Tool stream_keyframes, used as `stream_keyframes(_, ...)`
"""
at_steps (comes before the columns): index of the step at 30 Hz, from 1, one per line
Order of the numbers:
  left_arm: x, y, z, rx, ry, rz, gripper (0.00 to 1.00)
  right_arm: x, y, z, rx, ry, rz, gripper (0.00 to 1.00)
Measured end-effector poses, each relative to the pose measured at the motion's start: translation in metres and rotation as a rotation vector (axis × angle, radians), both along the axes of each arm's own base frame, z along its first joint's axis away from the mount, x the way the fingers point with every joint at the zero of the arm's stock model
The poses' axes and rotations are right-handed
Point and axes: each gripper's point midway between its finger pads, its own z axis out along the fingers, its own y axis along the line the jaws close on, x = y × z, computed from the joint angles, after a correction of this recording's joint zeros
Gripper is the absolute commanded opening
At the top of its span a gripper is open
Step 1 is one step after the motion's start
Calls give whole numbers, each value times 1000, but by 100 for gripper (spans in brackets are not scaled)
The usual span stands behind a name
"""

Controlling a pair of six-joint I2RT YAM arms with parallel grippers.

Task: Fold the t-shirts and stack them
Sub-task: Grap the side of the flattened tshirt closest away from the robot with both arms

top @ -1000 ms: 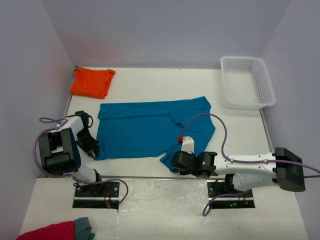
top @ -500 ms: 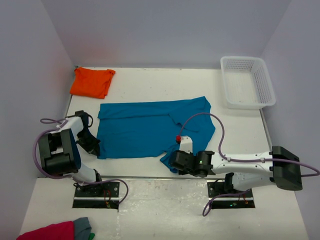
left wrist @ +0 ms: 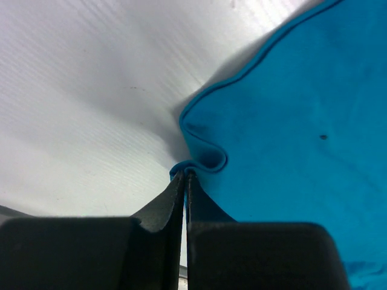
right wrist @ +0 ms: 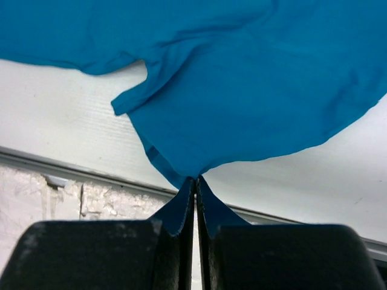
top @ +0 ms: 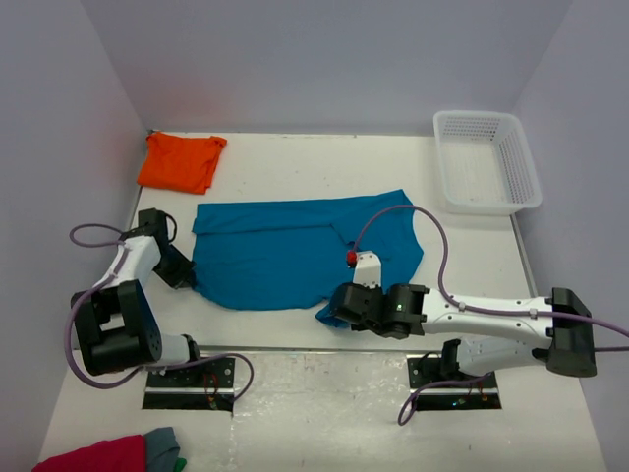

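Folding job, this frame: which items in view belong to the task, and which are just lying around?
Part of the job:
- teal-blue cotton t-shirt, spread out, its near edge pinched by the left pincer and right pincer
- bright orange cotton t-shirt, far left corner

Lying about:
- white plastic mesh basket
- crimson-pink cloth
- grey cloth
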Motion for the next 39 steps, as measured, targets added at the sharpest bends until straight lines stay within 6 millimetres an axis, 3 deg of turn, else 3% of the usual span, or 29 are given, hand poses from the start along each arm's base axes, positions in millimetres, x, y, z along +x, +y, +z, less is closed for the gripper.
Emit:
stream_keyframes(10, 12, 4, 20, 35, -121, -20, 0, 29, 4, 21, -86, -81, -25, 0)
stream_keyframes(13, 13, 5, 25, 40, -142, -17, 0, 41, -3, 27, -117, -99, -63, 0)
stream_keyframes(20, 12, 7, 24, 37, -141, -8, 0, 74, -55, 37, -176, -126, -221, 0)
stream_keyframes(25, 12, 7, 26, 35, -149, -8, 0, 88, -92, 42, -205, -138, -316, 0)
stream_keyframes(39, 10, 17, 44, 66, -215, 33, 0, 107, -127, 48, -287, -130, -354, 0)
